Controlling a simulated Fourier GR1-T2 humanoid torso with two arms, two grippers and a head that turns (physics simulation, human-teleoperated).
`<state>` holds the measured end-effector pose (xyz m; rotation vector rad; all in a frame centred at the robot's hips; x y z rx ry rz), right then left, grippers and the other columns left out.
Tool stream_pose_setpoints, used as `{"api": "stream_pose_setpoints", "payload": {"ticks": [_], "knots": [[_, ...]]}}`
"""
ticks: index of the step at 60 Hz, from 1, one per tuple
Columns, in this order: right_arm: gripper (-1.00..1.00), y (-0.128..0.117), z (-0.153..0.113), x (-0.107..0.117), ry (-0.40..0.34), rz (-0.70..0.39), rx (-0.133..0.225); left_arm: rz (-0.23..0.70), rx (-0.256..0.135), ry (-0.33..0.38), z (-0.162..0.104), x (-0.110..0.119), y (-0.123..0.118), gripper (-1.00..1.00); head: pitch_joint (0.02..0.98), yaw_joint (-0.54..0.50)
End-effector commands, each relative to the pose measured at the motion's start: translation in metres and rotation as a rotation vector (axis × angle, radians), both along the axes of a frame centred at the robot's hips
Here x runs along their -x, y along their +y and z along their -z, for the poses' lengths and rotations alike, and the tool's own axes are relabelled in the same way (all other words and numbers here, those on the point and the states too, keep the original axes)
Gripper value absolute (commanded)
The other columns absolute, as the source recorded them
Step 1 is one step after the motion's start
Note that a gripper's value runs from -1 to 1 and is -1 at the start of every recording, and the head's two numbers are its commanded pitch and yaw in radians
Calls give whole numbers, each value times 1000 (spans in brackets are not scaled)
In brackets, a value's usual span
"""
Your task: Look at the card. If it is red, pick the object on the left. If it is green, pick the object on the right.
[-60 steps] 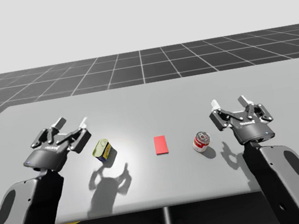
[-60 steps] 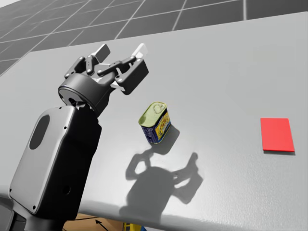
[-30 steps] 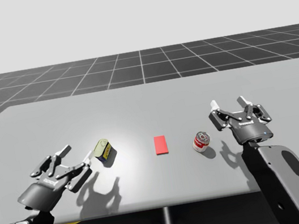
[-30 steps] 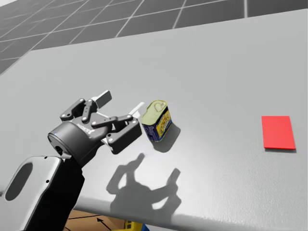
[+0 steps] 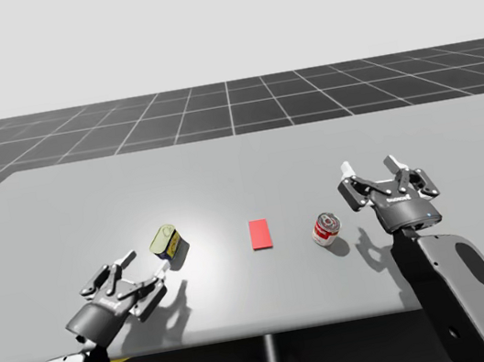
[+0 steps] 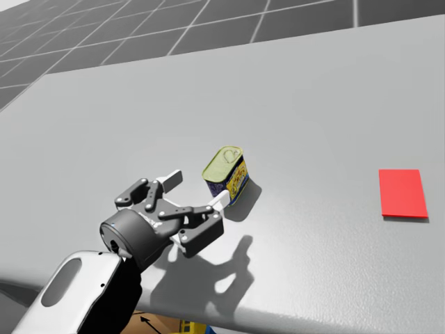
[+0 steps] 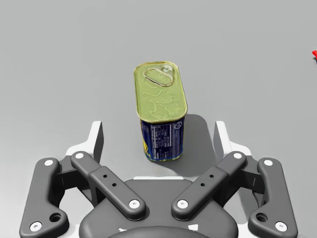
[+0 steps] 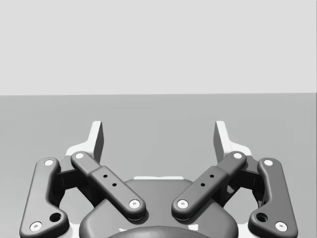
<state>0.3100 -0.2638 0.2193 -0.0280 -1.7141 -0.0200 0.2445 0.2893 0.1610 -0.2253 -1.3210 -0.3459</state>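
The grey table (image 5: pixel 240 167) holds three things. A red card (image 5: pixel 260 234) lies flat in the middle. A blue box-shaped can (image 5: pixel 167 244) stands on its left, and a red round can (image 5: pixel 326 229) sits on its right.

A flat grey table (image 5: pixel 240 167), a dark floor (image 5: pixel 212 112) marked with a grid of pale lines behind it, a plain pale backdrop (image 5: pixel 215 18) above, something brown and yellow (image 6: pixel 149 322) seen under the table's near edge

You are operating in a rendered simulation bench. Identify it by three features: a flat, uniform grey table (image 5: pixel 238 158) in front of you; a dark floor (image 5: pixel 230 109) ruled with a pale square grid, running beyond the table's far edge toward 12 o'clock to a straight horizon; and a blank pale backdrop (image 5: pixel 215 18) above it.
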Motion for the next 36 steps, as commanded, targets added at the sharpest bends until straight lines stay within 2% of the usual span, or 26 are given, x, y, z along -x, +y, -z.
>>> {"api": "stream_pose_setpoints", "payload": {"ticks": [1, 27, 36], "knots": [[-1000, 0, 0, 0, -3, 1, 1, -2, -7, 31, 14, -8, -6, -1000, 799, 384], [-1000, -1, -1, 0, -13, 4, 8, -6, -35, 55, 21, -45, -26, -1000, 793, 379], [-1000, -2, -1, 0, -16, 6, 8, -14, -34, 60, 22, -55, -30, -1000, 794, 373]]}}
